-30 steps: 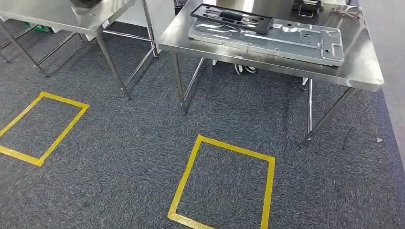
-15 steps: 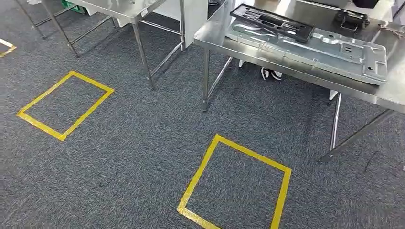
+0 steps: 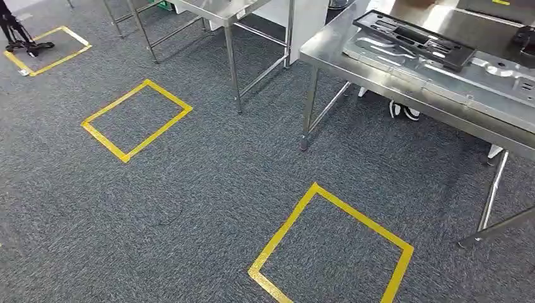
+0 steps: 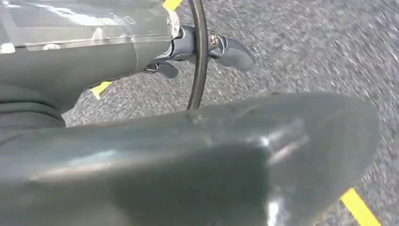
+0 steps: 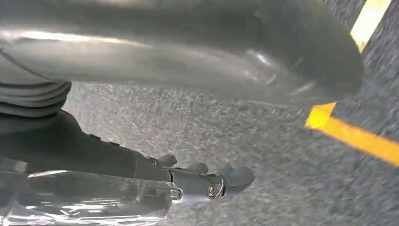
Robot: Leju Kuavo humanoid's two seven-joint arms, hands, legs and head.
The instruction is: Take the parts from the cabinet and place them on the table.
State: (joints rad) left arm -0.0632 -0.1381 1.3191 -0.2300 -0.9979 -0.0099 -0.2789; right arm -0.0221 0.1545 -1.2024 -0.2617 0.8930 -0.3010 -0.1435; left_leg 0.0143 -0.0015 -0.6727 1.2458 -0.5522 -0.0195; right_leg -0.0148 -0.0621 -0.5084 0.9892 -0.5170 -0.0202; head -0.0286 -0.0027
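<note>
Workshop/test lab: steel tables w/ metal parts, yellow tape squares on grey carpet.

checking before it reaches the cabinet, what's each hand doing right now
Left hand: holds nothing; fingers stretched out over the carpet, open.
Right hand: holds nothing; fingers stretched out, open.

— On the steel table?
— A black plastic frame with slotted openings, lying flat, partly atop a grey stamped metal plate.
— And the plate?
— Flat too, long, with ribs and cut-outs, running along the table's near edge and cut off by the picture's right side.
</note>
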